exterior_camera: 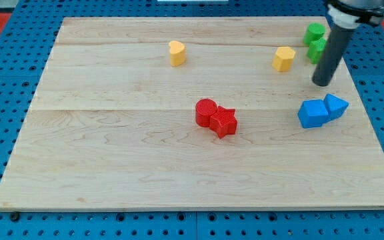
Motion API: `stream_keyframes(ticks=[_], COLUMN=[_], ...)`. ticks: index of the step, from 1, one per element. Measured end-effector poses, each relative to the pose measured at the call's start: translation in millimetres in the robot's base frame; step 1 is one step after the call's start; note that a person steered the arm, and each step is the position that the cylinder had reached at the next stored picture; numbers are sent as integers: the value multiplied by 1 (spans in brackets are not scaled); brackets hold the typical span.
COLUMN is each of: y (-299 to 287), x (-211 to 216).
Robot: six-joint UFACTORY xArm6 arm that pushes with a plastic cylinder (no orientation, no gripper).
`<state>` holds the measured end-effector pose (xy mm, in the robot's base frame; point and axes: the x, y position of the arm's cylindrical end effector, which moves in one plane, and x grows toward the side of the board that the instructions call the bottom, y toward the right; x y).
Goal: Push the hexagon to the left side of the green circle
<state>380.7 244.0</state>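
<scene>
While my tip [323, 83] hovers rightward, yellow hexagon [284, 59] left of green circle [315, 32]

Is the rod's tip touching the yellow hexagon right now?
Apart. The camera view shows bare wood between my tip and the yellow hexagon, which sits to the view's left of it.

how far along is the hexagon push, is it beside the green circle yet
Nearly done: the yellow hexagon sits just to the view's left of the green circle, with a small gap and slightly lower. In hand: my tip rests to the hexagon's lower right, not touching it. Left: perhaps a small nudge toward the view's top to line it up.
</scene>
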Motion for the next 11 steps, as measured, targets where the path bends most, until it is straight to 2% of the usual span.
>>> stream_keyframes(ticks=[2, 5, 8, 11], y=[4, -57, -76, -86], x=[-20, -31, -55, -112])
